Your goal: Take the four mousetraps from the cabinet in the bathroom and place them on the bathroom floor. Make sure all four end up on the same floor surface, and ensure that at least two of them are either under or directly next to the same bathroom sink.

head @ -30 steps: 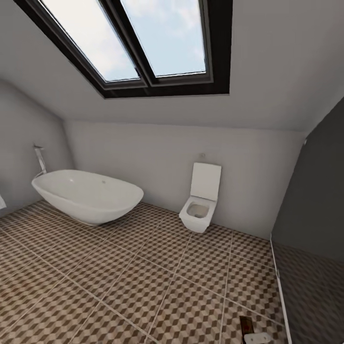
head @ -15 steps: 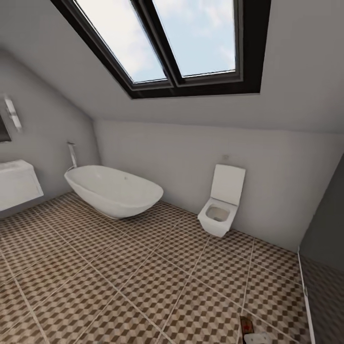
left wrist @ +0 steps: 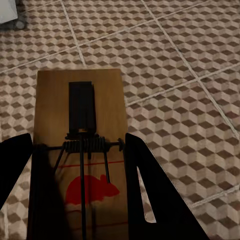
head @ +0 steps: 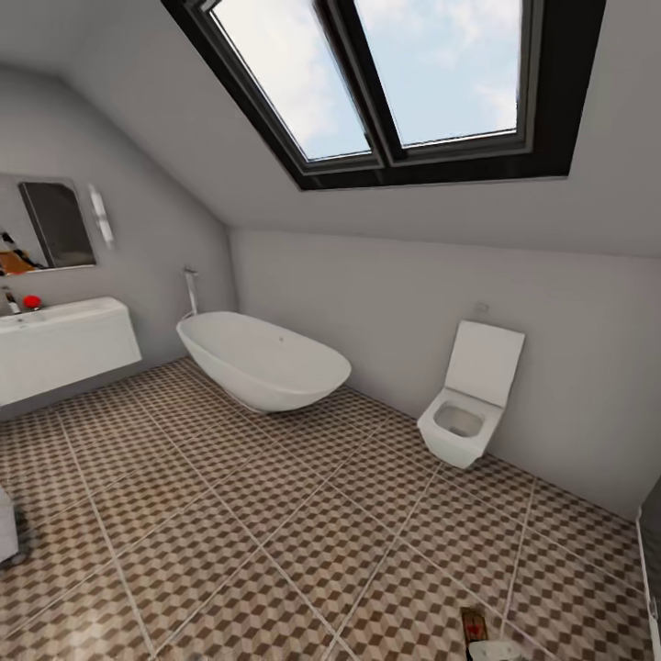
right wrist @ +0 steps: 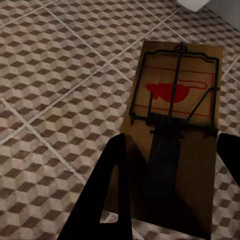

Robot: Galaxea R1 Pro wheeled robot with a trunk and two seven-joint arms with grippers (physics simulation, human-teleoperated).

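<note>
Setting was a home attic bathroom. Evidence: white oval bathtub [head: 264, 360], wall-hung toilet [head: 467, 407], white sink [head: 62, 345] under a mirror [head: 57, 223], sloped ceiling with skylight [head: 404, 78], and cube-patterned tiled bathroom floor [head: 275, 532].
</note>
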